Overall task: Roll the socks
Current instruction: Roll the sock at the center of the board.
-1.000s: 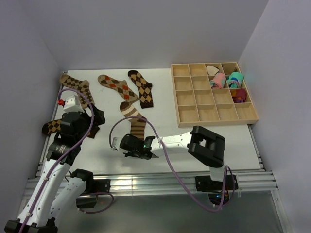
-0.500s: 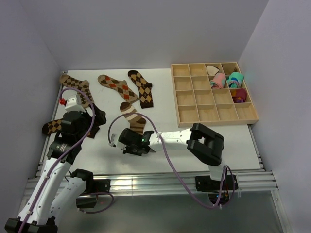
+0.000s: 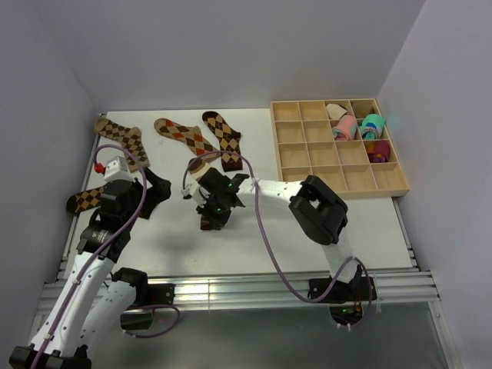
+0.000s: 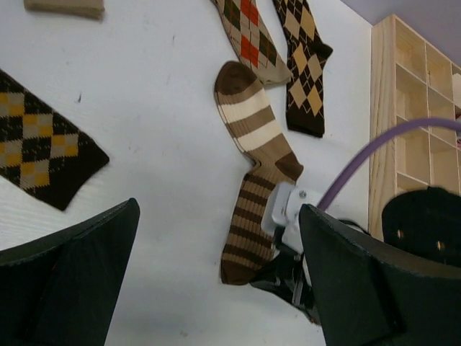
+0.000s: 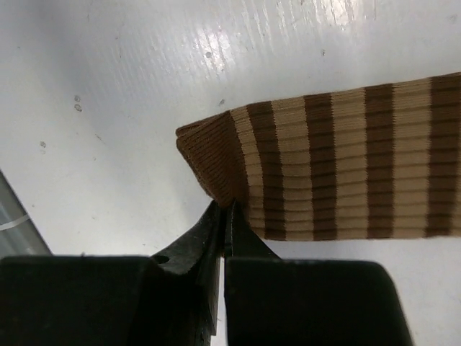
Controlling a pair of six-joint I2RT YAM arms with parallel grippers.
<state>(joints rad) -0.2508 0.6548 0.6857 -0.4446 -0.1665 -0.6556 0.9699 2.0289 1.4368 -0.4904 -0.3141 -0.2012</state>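
**Operator:** Report the right gripper.

**Unit:** My right gripper (image 5: 225, 210) is clenched. Its fingers (image 5: 193, 245) are pressed together at the tips and nip the cuff edge of the striped sock (image 4: 256, 180). The grip sits at one corner of the cuff, on the dark brown end band. That corner is raised slightly off the table (image 3: 369, 223).

**Operator:** Report the left gripper.

**Unit:** My left gripper (image 4: 219, 205) is released. The jaws stand wide apart with nothing between them. It hangs above the table, left of the striped sock and apart from it. In the left wrist view the sock shows through the gap.

**Operator:** Where is the striped sock?

**Unit:** It lies between my two arms. The toe points toward the far wall and the cuff toward my bases. The foot and leg lie flat. The toe is just beside the tan argyle sock (image 3: 187, 138). I cannot tell whether they touch.

**Operator:** Where are the other socks?

**Unit:** All of them lie flat and unrolled.
- The tan argyle sock, with red diamonds, is along the far side.
- The dark brown argyle sock (image 3: 224, 142) is just right of it.
- The far-left argyle sock (image 3: 123, 138) is well apart from both.
- The near-left argyle sock (image 3: 86, 200) lies beside my left arm and is partly hidden by it.

**Operator:** What else is on the table?

**Unit:** A wooden tray (image 3: 338, 194) sits at the right. Pink and teal rolled bundles (image 3: 357, 127) fill some of its far-right compartments.
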